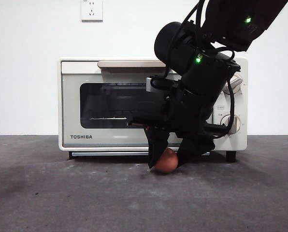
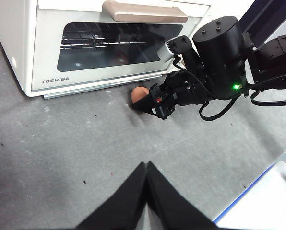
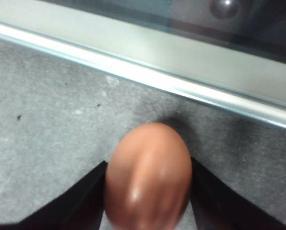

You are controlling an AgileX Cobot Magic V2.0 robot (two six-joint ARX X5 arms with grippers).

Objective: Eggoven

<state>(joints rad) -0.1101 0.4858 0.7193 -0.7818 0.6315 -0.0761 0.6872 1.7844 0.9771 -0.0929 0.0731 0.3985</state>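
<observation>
While the left gripper (image 2: 146,184) hangs pressed together, the right gripper (image 1: 169,162) pinches the egg (image 1: 166,161); oven (image 1: 76,111) door closed.

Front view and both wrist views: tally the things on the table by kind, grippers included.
Egg: 1
TOSHIBA toaster oven: 1
Oven knobs: 2
Grippers: 2, right gripper around the egg, left gripper waiting
Total: 6

Egg (image 1: 166,162) half hidden by right claw (image 1: 169,159), oven (image 1: 76,96) knobs partly covered
</observation>
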